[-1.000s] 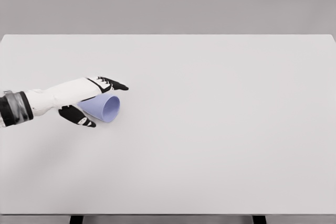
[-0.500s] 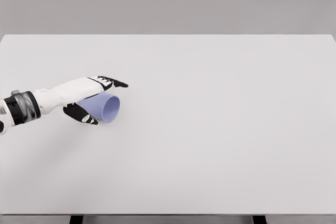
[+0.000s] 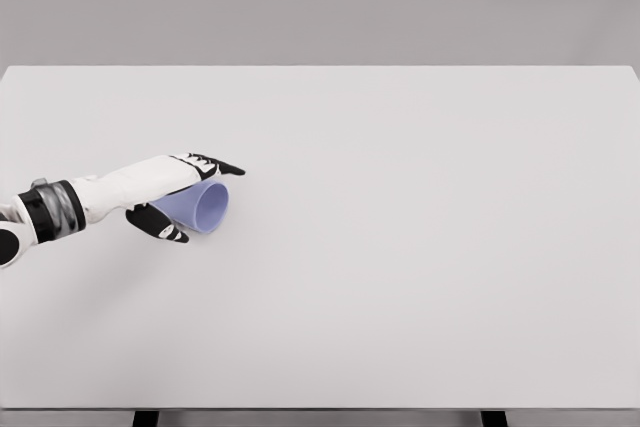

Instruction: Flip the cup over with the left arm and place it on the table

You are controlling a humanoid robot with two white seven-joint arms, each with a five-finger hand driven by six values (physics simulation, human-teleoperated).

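Cup [image 3: 200, 206], pale blue and lying on its side at the table's [image 3: 420, 247] left part with its mouth facing right, sits between the left hand's [image 3: 165, 197] open fingers above and thumb below, so the grasp is not yet made and next comes closing the hand on it.

Left hand [image 3: 165, 192] reaches rightward, fingers and thumb extended and open around the cup.

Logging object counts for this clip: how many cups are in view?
1. The lavender cup lies on its side at the table's left, within the open left hand. Nothing suggests a hidden one.
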